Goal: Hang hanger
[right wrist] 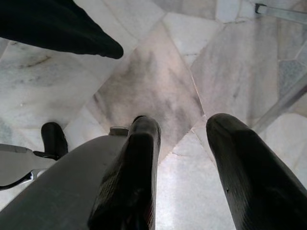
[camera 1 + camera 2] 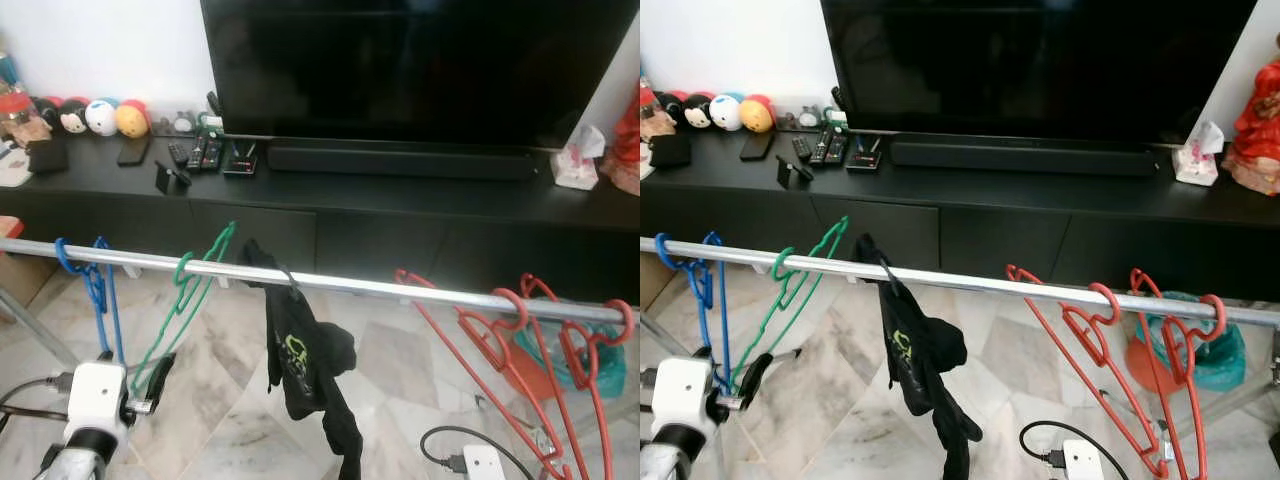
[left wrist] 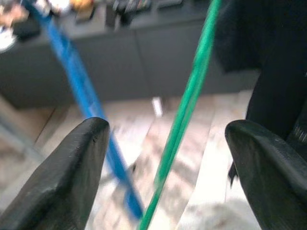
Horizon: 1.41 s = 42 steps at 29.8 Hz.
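Nearest the camera, low on the robot's left, the left gripper (image 2: 150, 385) reached up toward the bottom of the green hanger (image 2: 185, 295). Its fingers (image 3: 72, 177) stood well apart, and in the left wrist view the green wire ran between them without touching either, so the hanger was not being carried; I judged the grip to be let go, or not yet closed. Just beside it hung the blue hanger (image 2: 100, 290), close enough to be caught by mistake. The right gripper (image 1: 184, 177) pointed down at the marble floor (image 1: 158, 76), its fingers a little apart and holding nothing, apparently idle.

Further out, the silver rail (image 2: 400, 287) crossed the scene. The green hanger's hook sat over it, so the rail took the weight and the hanging looked done or almost done. Along the same rail a black garment (image 2: 305, 360) drooped from its own hanger, and red hangers (image 2: 520, 350) crowded the right end.

Beyond stood the black TV cabinet (image 2: 400, 200) with remotes (image 2: 200, 153), a row of plush toys (image 2: 95, 116) and the television (image 2: 410, 70).
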Motion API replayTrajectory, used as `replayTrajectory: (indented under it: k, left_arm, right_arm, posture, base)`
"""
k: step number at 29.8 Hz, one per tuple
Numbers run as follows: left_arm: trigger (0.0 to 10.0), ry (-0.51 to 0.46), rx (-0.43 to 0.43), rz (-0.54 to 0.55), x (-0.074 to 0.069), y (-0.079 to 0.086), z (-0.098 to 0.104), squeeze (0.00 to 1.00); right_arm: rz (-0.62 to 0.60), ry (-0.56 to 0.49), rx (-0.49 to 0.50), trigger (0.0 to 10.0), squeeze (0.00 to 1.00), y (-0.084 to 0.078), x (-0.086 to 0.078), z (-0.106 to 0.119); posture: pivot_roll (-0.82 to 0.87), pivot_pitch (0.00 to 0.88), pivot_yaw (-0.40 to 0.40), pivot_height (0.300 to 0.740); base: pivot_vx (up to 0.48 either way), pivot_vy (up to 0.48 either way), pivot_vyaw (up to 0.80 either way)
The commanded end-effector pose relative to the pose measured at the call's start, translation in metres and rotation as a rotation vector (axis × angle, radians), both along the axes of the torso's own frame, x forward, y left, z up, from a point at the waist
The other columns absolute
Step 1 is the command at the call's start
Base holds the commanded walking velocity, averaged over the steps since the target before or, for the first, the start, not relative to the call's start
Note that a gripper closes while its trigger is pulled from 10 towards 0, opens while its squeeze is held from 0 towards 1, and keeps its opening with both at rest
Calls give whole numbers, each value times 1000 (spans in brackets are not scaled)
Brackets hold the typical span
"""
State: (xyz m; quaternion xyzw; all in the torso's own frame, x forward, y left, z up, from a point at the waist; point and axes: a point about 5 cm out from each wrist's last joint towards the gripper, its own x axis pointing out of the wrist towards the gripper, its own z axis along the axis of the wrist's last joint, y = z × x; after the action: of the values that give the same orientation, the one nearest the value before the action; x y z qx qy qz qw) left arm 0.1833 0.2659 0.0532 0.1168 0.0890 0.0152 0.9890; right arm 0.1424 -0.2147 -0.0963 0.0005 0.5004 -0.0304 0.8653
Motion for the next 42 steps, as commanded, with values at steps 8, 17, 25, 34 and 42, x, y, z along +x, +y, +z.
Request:
replayTrajectory:
  k: [8,17,25,34,42]
  left_arm:
    - [10000,153,-48,36,-32,7,-27,1000]
    - [10000,437,-88,10,-58,2,-81,392]
    - [10000,560,-82,33,-45,-6,-107,0]
    - [10000,743,-103,142,-38,-8,-131,0]
    - [10000,741,-110,160,-19,-16,-130,0]
  right_arm:
    - [3,5,-1,10000,0,0,0,0]
    - [4,6,2,10000,0,1,0,0]
    - [2,6,3,10000,0,1,0,-1]
    - [-6,5,3,10000,0,1,0,-1]
    - [3,12,-3,10000,0,1,-2,-1]
  posture:
    - [-51,0,-6,740]
    - [-50,0,-2,740]
    - [-60,0,-1,740]
    - [-77,0,-2,740]
    - [-97,0,-7,740]
  base:
    - [0,0,0]
    - [0,0,0]
    - [0,0,0]
    - [0,0,0]
    - [0,0,0]
